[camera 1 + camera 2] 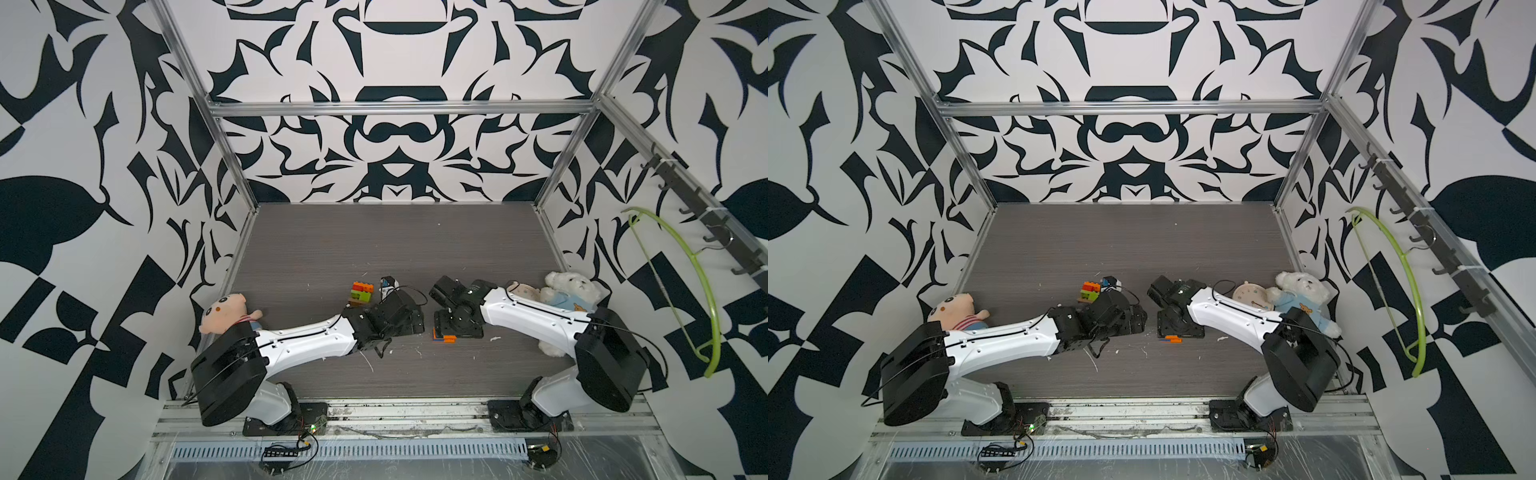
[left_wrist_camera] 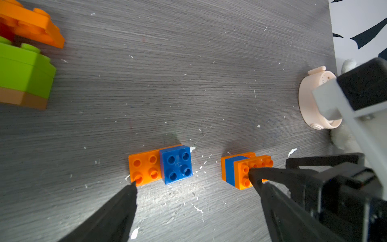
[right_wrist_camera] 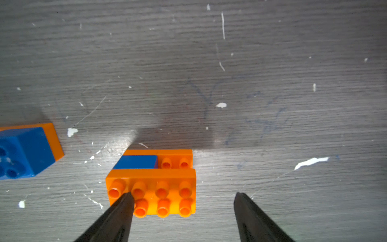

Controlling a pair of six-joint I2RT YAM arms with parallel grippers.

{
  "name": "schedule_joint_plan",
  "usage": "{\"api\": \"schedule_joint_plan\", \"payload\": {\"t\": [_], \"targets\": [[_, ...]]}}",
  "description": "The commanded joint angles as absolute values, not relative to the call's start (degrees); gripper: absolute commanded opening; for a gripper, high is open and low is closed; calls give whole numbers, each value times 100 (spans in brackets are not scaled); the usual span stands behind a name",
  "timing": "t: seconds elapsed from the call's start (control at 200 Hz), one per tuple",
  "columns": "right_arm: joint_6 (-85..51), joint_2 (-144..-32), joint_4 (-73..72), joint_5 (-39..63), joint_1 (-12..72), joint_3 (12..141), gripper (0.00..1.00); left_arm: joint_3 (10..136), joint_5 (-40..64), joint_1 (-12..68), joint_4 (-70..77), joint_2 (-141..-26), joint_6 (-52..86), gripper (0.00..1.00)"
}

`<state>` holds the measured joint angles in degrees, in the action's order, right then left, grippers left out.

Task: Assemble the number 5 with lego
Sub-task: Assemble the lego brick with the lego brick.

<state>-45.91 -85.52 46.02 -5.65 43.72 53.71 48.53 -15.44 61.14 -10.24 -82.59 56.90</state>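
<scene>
In both top views the lego pile (image 1: 360, 293) sits just below frame centre. Left wrist: left gripper (image 2: 191, 179) spread wide, an orange-and-blue piece (image 2: 160, 165) between its tips. Right wrist: right gripper (image 3: 183, 194) apart, one finger (image 3: 117, 215) over the orange stack (image 3: 152, 175); closing off-centre could tip it.

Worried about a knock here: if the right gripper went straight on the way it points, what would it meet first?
Probably the orange and blue lego stack: one open jaw of the right gripper overlaps its studded face, while the other points at bare table. Depth is unclear.
</scene>
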Motion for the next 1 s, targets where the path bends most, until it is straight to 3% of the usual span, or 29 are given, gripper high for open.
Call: {"api": "schedule_joint_plan", "payload": {"t": [0.0, 0.38, 0.785, 0.995], "targets": [[-4518, -8379, 4790, -677, 4386, 5486, 80, 4975, -1610, 6126, -1116, -8287, 5590, 99], [-4535, -8065, 4756, -660, 4386, 5468, 80, 4912, -1626, 6126, -1099, -8227, 5609, 99], [-4345, -8452, 4169, 20, 4394, 5341, 97, 4878, -1663, 6126, -1099, -8174, 5616, 99], [-4357, -8801, 4264, -263, 4412, 5422, 97, 4844, -1670, 6126, -1116, -8143, 5644, 99]]}}
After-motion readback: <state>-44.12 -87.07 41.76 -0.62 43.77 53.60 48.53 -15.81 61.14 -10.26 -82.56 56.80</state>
